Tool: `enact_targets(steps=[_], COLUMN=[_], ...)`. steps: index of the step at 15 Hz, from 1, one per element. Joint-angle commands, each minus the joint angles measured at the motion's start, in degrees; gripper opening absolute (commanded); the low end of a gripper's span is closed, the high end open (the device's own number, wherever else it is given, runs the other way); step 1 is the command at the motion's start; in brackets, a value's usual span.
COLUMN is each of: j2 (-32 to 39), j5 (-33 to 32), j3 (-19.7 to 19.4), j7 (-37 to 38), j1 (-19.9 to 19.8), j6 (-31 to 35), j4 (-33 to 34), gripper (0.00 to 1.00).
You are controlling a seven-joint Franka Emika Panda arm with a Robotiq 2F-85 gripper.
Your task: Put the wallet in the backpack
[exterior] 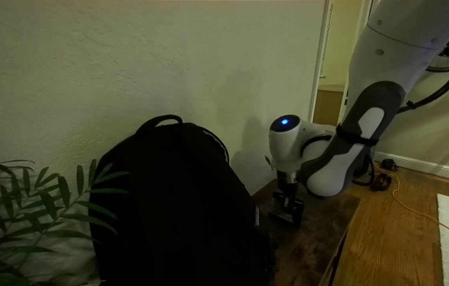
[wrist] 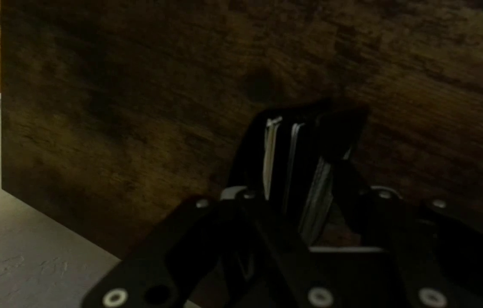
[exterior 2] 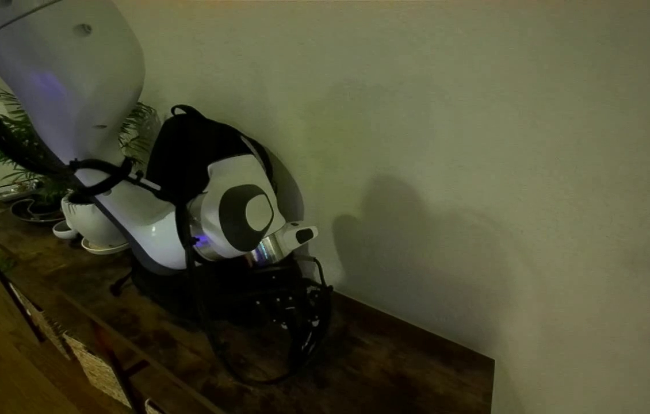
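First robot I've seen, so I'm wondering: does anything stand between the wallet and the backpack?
In an exterior view, no obstacle shows between the wallet and the backpack. The backpack itself rises above the wallet; whether the backpack is open, I can't tell.

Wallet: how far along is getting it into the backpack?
Done: the gripper is at the wallet, which sits between its jaws.
In hand: likely the grasp; whether the jaws are clamped, or the wallet lifted, I can't tell.
Left: carrying and placing; the wallet is outside the backpack, seen against the brown tabletop.
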Motion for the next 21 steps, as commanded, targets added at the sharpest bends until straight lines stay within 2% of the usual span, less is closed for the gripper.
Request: enact_targets(steps=[1,4,6,12,21], j2=[-5.1,-6.8,-8.1,-10.9,-11.6], j5=[1.1,3.0,4.6,8.9,12.0], j3=[3.0,5.7,7.7,13.5,15.1], j7=[-1.4,-2.6,-3.5,-7.0,-8.1], j1=[-2.8,-5.5,-7.4,-11.6,-13.4], j6=[0.0,-0.2,-0.1,-0.4,-0.3], j4=[-5.6,-6.7,-7.3,-8.1,-8.9], gripper=[0.77,0.96,1.00,1.00,1.00])
